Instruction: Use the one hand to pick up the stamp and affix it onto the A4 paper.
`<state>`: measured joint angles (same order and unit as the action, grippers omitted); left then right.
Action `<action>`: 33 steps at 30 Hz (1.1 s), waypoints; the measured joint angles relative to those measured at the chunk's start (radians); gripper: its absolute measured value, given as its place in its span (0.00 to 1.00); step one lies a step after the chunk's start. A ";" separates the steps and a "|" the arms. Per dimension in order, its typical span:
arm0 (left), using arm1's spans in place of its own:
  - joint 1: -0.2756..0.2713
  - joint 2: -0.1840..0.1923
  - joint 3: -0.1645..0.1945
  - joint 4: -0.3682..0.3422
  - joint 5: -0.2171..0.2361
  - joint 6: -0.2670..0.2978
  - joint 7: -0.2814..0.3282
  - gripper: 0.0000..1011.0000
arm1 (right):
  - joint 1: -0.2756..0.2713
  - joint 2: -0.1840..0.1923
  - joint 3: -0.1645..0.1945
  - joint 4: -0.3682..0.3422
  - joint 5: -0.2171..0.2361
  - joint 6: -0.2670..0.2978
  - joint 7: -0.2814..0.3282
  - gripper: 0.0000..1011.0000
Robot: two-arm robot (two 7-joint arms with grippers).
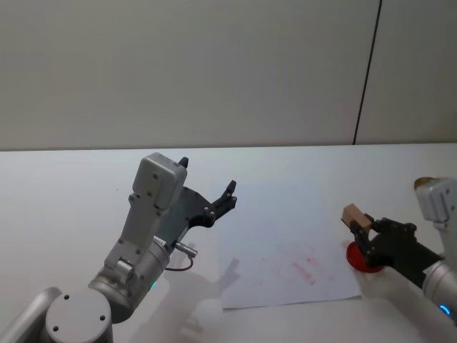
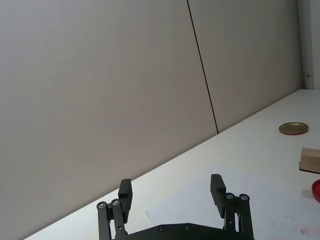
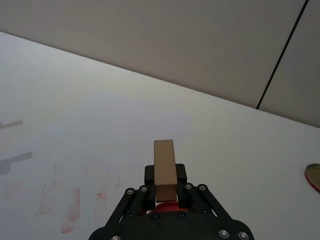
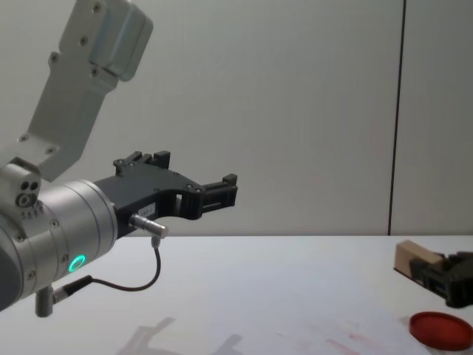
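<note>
1. Right gripper (image 1: 363,232) is clamped on the wooden stamp (image 1: 354,215), at the right side of the white table (image 1: 57,186). The stamp sticks out past the fingertips, tilted up, off the surface.
2. The right wrist view shows the stamp (image 3: 165,167) pinched between both black fingers (image 3: 182,172), long axis pointing away from the wrist.
3. Red ink pad (image 1: 360,261), a flat round disc, sits directly under the right gripper, touching or just off the right edge of the A4 paper (image 1: 285,243). Chest view: the stamp (image 4: 411,259) is above the pad (image 4: 441,329), with a visible gap.
4. The paper lies flat at table centre and carries faint red smears (image 1: 303,268) near its front right. The rest of the sheet is bare, open room left of the stamp.
5. Left gripper (image 1: 207,189) hovers raised over the paper's left edge, jaws spread wide, holding nothing. Left wrist view confirms the gap between the fingers (image 2: 218,187).
6. A small brass-coloured round lid (image 2: 293,128) sits far out on the table, well apart from the paper.
</note>
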<state>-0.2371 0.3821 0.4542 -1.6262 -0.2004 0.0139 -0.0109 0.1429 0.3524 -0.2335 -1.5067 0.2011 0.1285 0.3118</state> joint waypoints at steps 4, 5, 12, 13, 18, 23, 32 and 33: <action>0.000 0.000 0.000 0.000 0.000 0.000 0.000 0.98 | -0.003 0.009 0.006 0.007 0.002 0.011 0.002 0.22; 0.000 0.000 0.000 0.000 0.000 0.000 0.000 0.98 | -0.004 0.011 0.008 0.009 0.002 0.013 0.002 0.22; 0.000 0.000 0.000 0.000 0.000 0.000 0.000 0.98 | -0.003 0.021 0.017 0.022 0.008 0.032 0.011 0.22; 0.000 0.000 0.000 0.000 0.000 0.000 0.000 0.98 | -0.002 0.022 0.017 0.023 0.009 0.034 0.012 0.22; 0.000 0.000 0.000 0.000 0.000 0.000 0.000 0.98 | 0.001 0.026 0.022 0.031 0.015 0.050 0.018 0.22; 0.000 0.000 0.000 0.000 0.000 0.000 0.000 0.98 | 0.005 0.029 0.026 0.037 0.020 0.062 0.025 0.22; 0.000 0.000 0.000 0.000 0.000 0.000 0.000 0.98 | 0.011 0.034 0.029 0.046 0.027 0.081 0.046 0.22; 0.000 0.000 0.000 0.000 0.000 0.000 0.000 0.98 | 0.011 0.034 0.029 0.047 0.027 0.083 0.048 0.22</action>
<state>-0.2372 0.3821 0.4542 -1.6262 -0.2004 0.0139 -0.0109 0.1540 0.3865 -0.2041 -1.4600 0.2284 0.2110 0.3595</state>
